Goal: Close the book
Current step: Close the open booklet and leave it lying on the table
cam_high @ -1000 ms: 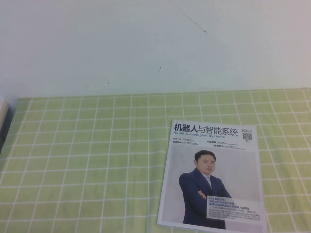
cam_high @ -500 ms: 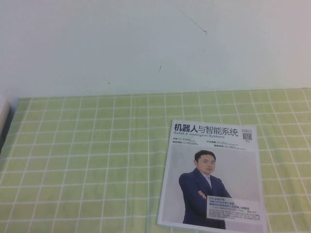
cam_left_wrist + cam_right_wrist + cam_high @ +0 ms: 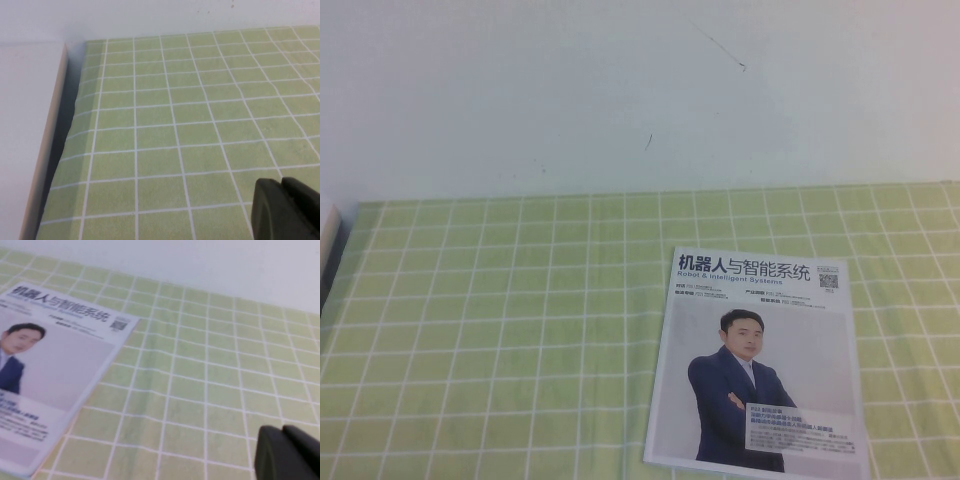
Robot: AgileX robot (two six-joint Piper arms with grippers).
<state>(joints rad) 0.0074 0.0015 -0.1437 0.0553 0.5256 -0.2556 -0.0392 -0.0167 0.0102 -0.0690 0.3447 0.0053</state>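
A desk covered by a green checked cloth fills the scene below a pale wall. The magazine lies flat on the robot's near right part of the cloth, front cover up and fully shut, so the closing looks done, with at most arm parking left. Neither arm shows in the high view. The left gripper hangs over bare cloth near the cloth's left edge. The right gripper hangs over bare cloth beside the magazine, apart from it. Both sets of jaws look pressed together, holding nothing.
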